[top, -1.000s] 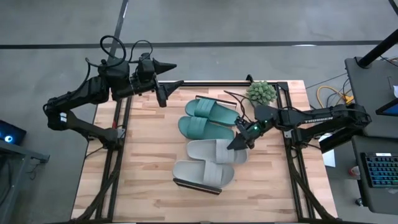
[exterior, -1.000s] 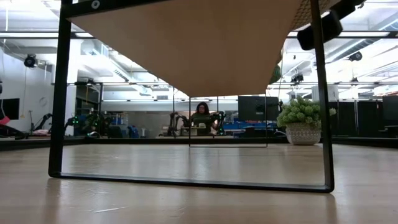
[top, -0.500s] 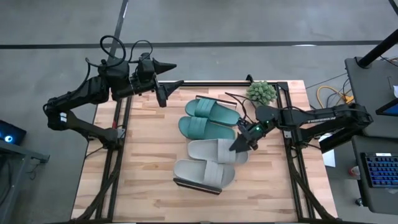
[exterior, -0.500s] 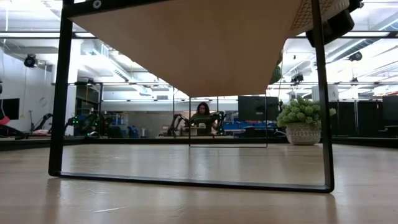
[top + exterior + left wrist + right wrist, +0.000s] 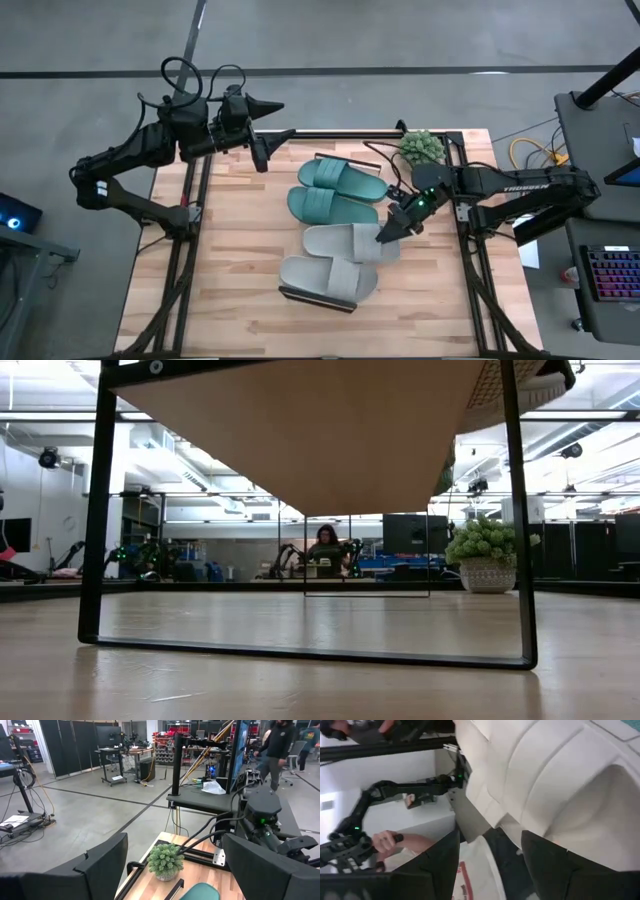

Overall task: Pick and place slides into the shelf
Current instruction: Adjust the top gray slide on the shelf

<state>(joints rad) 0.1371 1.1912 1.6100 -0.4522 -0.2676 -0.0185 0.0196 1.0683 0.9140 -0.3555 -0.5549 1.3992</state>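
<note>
Four slides lined up on the shelf (image 5: pixel 318 299), right gripper at the heel end of a grey one.

Two teal slides (image 5: pixel 340 190) toward the far side, two grey slides (image 5: pixel 338 260) nearer, all atop the shelf on the desk (image 5: pixel 230 250). Right gripper (image 5: pixel 392 229) open beside the upper grey slide, holding nothing. Left gripper (image 5: pixel 262 152) raised over the far left edge, fingers wide apart, empty. Potted plant (image 5: pixel 421 148) at the far right corner.

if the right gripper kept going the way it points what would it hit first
Most likely the light grey slide right at the tip of the right gripper; its wrist view is filled with that pale sole.
</note>
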